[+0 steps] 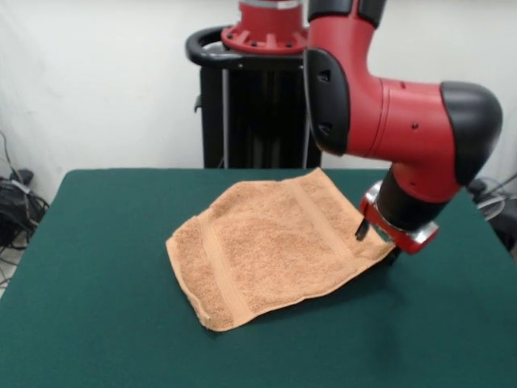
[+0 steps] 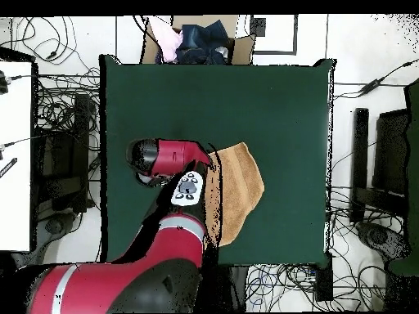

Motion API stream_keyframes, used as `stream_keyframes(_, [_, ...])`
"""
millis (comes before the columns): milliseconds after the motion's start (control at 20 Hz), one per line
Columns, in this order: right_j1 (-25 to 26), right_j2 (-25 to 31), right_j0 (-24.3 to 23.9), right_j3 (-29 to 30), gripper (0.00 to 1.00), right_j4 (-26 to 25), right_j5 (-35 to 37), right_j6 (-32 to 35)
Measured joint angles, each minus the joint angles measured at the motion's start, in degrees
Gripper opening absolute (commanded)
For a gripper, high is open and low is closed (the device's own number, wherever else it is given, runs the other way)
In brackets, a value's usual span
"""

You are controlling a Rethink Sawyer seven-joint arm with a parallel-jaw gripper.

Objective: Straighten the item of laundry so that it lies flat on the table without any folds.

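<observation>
Towel [image 1: 275, 246] terry, roughly square, woven-banded

The scene is covered by two fixed views. In the front view, the counter [image 1: 97, 323] is seen from across its width at a raised, slanting angle, fairly near, so that its green top fills the lower half and a white wall is seen behind the arm [image 1: 404, 121]. In the overhead view, the counter [image 2: 286, 106] is looked straight down upon from well above, so that all four edges and the cable-strewn floor [image 2: 65, 49] around them are taken in. The green top, the towel [image 1: 266, 242] [image 2: 241, 184] and the red arm [image 2: 155, 253] are shared by both views, turned half round between them.
</observation>
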Motion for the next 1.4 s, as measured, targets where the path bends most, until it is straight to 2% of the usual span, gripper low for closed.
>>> stream_keyframes(150, [2.41,0.00,0.05,-1.64,1.00,-0.42,-0.93,0.00])
stream_keyframes(650, [6.04,-1.79,1.86,-9.51,1.00,-2.20,8.09,-0.02])
stream_keyframes(800, [6.34,-1.93,2.12,-10.24,1.00,-2.72,8.78,-0.02])
stream_keyframes(850, [6.68,-1.78,2.27,-10.87,0.00,-2.72,8.54,-0.01])
stream_keyframes(1400, [7.02,-1.31,2.43,-11.50,0.00,-2.84,7.49,-0.01])
